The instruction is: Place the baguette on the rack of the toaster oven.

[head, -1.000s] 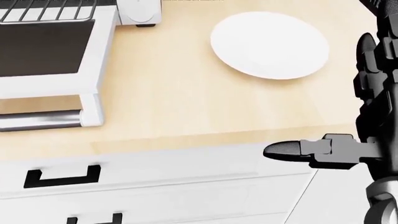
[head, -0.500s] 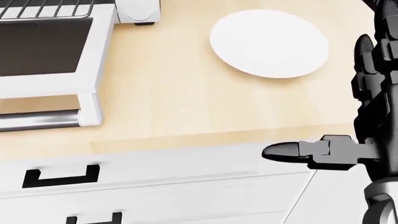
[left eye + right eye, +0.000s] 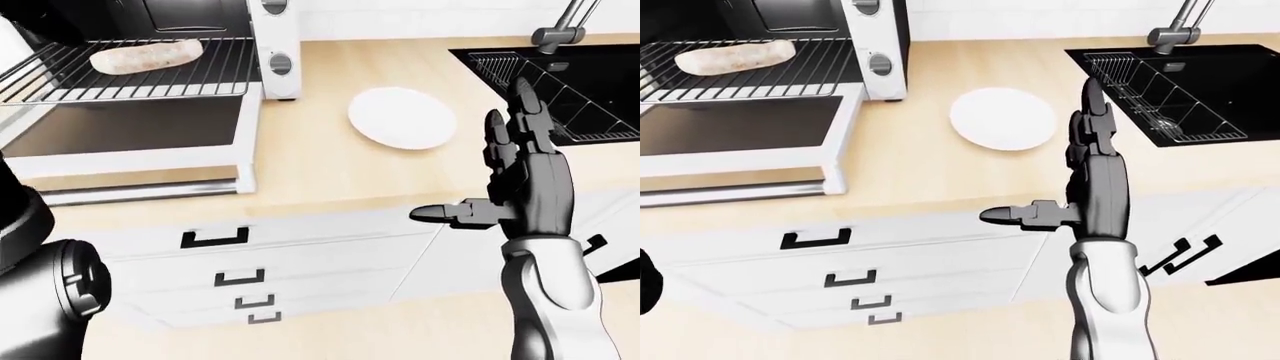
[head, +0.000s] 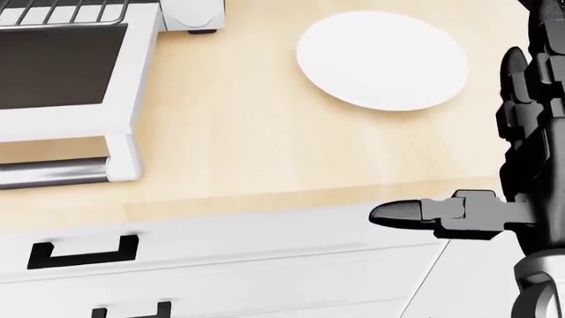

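Observation:
The baguette [image 3: 147,57] lies lengthwise on the wire rack [image 3: 130,79] of the toaster oven [image 3: 272,45], at the top left of the left-eye view. The rack is slid out over the lowered glass door [image 3: 130,127]. My right hand [image 3: 470,154] is open and empty over the counter's near edge, to the right of the oven. Its fingers [image 3: 523,112] point straight up the view and its thumb [image 4: 402,213] points left. Of my left arm a rounded black-and-white joint [image 3: 55,289] shows at the bottom left; part of its hand shows, dark and blurred, at the top left.
An empty white plate [image 4: 381,59] sits on the wooden counter [image 4: 247,132] between the oven and my right hand. A black sink [image 3: 1170,82] with a wire drainer and a faucet [image 3: 1170,30] lies at the right. White drawers [image 3: 215,238] with black handles run below the counter.
In the head view the whole picture has drifted slightly upward, so the camera has moved a little. My right hand keeps the same open pose in nearly the same place.

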